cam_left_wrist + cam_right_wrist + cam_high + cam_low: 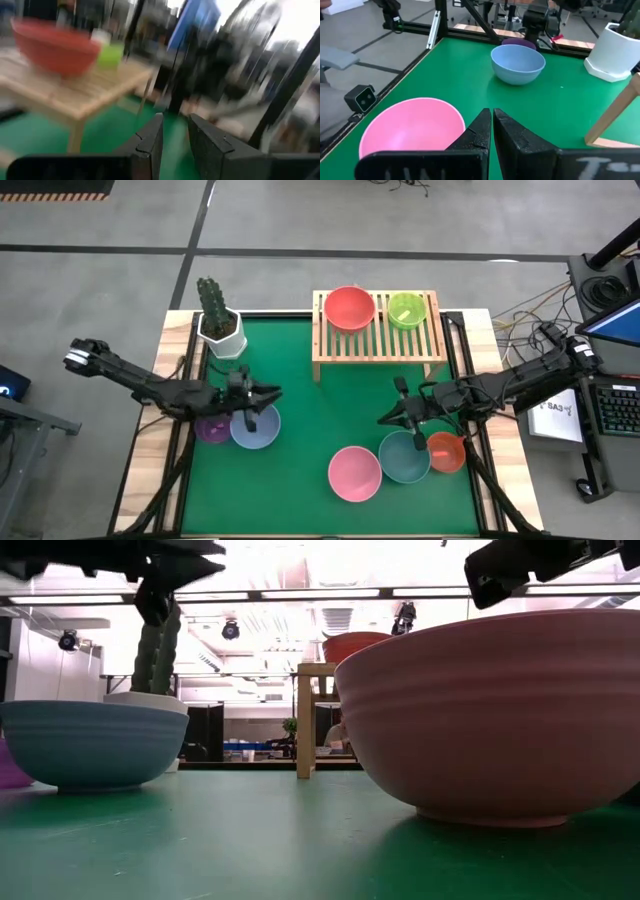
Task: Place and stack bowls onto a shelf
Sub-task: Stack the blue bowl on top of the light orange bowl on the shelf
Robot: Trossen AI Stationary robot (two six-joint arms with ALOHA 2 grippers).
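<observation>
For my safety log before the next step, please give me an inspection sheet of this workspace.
Surface: green mat, nothing spilled.
Job's things: red-pink bowl and green bowl on the shelf; on the mat purple bowl, blue bowl, pink bowl, teal bowl, red-orange bowl.
Clutter: cactus pot at the mat's far left corner.
Grippers: left gripper above the blue bowl, jaws slightly apart; right gripper over the mat beside the teal bowl, jaws closed, empty.
Cables: loose cables on the floor, right.
Surroundings: keyboard at right.
</observation>
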